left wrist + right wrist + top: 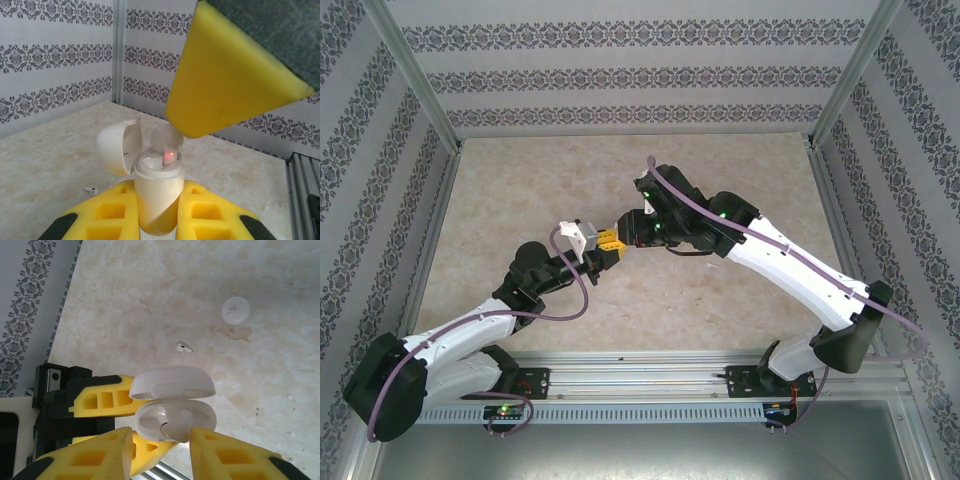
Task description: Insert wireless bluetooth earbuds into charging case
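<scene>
yellow right pincer (162,436), apart, hides an edge of the charging case (200,412) clamped in left pincer (158,200).

No writing, brand, number or sign can be read in any view. The charging case (172,384) shows plain glossy white surfaces without lettering, and a small red light (170,154) glows inside it. The round white disc (235,309) on the table (150,300) carries a few tiny dark specks, too small to tell whether they are print. The walls (620,82) bear repeating ornamental bands, not letters.
</scene>
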Robot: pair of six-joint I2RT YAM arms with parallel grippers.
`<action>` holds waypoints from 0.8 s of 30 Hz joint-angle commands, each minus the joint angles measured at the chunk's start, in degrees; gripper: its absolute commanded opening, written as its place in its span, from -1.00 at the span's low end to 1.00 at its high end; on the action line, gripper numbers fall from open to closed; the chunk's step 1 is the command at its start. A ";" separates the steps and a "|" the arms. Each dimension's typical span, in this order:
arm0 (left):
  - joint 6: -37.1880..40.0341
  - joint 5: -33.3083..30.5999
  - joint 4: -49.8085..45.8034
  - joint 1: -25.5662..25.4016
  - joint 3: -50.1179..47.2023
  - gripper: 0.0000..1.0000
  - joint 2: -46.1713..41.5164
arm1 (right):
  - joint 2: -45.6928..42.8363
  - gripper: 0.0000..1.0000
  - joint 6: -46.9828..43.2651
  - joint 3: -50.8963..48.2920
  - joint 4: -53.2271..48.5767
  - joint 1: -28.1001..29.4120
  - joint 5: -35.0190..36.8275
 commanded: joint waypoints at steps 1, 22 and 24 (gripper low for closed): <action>0.99 1.37 2.58 -0.92 1.68 -1.00 0.15 | 1.05 -0.30 -1.69 1.92 -1.45 -0.77 -1.42; 0.73 1.84 3.17 -0.93 1.77 -1.00 0.83 | 4.39 -0.22 -8.51 5.07 -1.94 -1.34 -4.79; 0.73 1.88 3.13 -0.92 1.79 -1.00 0.93 | 4.50 -0.20 -8.85 5.17 -1.91 -1.34 -5.18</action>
